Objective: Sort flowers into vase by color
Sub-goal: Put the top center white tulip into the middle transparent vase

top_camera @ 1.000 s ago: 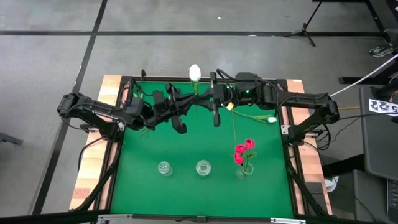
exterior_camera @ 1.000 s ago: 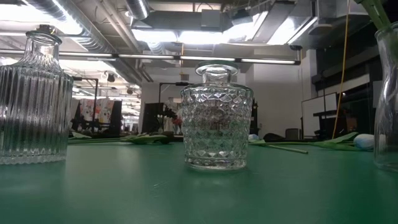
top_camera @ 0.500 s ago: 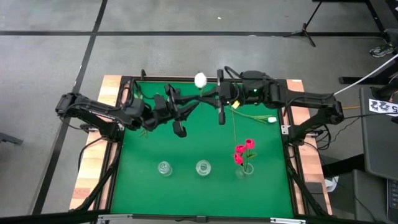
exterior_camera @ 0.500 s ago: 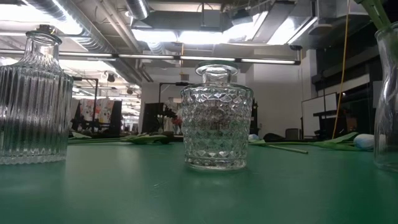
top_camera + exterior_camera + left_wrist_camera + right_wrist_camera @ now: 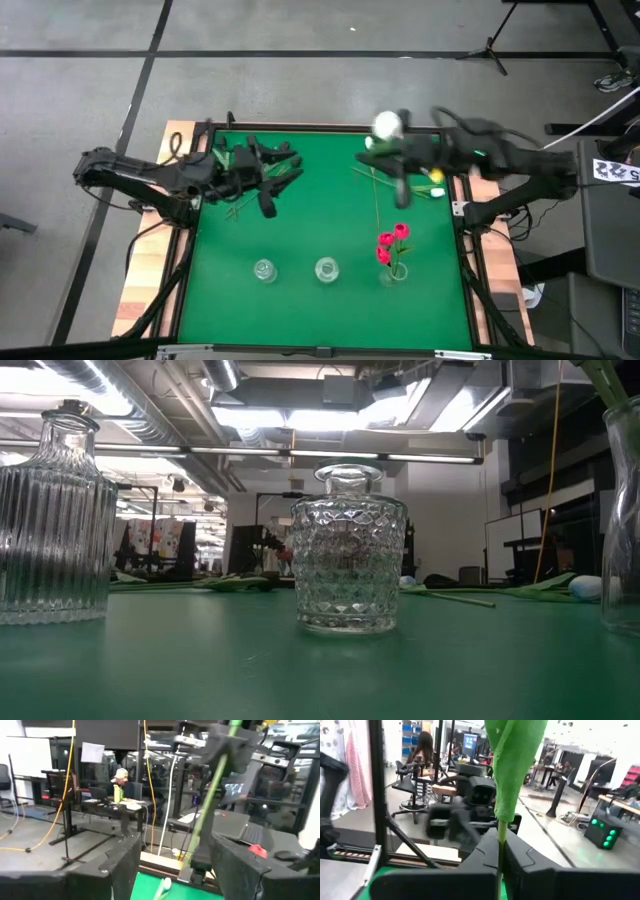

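With the right gripper (image 5: 402, 178) clamped on the white tulip (image 5: 387, 124), bud above its fingers, carry it stem-down over an empty glass vase (image 5: 326, 269) ahead, avoiding the red-tulip vase (image 5: 394, 272); left gripper (image 5: 262, 190) waits open.

Evenly lit from overhead in the high view; soft, short shadows on the green surface (image 5: 300, 230). Motion blur smearing the right arm and the white flower (image 5: 387, 124) it carries (left arm sharp by comparison). Bright ceiling strip lights (image 5: 330, 410) in the low view, glinting on the faceted glass vase (image 5: 348, 550); background hazy. Left wrist view blurred throughout. Right wrist view with near leaf (image 5: 512, 760) soft, upper corner blown out.
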`<move>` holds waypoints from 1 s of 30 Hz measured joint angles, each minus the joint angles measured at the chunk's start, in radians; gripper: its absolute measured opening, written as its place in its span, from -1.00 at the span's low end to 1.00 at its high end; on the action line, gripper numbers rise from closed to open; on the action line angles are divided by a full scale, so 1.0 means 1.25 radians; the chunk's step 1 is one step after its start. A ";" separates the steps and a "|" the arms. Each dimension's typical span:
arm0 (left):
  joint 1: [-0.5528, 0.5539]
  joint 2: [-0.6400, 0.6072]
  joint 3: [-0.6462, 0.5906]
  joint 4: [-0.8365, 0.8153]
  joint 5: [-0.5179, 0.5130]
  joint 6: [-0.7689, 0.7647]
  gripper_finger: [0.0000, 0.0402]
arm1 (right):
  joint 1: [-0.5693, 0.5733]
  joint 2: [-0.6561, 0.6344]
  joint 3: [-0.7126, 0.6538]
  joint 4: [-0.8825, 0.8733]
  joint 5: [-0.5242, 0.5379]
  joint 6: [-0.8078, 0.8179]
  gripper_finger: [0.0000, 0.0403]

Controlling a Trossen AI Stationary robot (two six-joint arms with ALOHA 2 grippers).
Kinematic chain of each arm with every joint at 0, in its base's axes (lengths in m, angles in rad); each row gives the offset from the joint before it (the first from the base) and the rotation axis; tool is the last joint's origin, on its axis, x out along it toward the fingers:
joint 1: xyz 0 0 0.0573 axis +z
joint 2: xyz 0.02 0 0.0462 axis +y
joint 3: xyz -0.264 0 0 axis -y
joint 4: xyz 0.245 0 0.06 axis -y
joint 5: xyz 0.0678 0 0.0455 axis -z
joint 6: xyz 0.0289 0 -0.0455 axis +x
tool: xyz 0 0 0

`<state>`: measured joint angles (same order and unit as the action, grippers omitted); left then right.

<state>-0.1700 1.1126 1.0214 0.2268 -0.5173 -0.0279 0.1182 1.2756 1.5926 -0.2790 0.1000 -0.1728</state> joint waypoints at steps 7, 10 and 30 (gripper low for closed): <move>-0.045 -0.036 0.001 -0.013 -0.006 0.005 0.03 | 0.326 -0.015 0.000 -0.035 0.383 -0.008 -1.00; -0.055 -0.035 0.001 -0.027 -0.006 -0.003 0.01 | 0.449 0.023 0.000 -0.018 0.541 0.010 -1.00; -0.123 -0.069 0.001 -0.115 -0.006 -0.042 0.00 | 0.646 0.375 0.000 0.501 0.816 0.157 -1.00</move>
<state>-0.3239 1.0261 1.0225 0.0831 -0.5247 -0.0804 0.9253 1.7450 1.5920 0.3472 1.1199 0.0235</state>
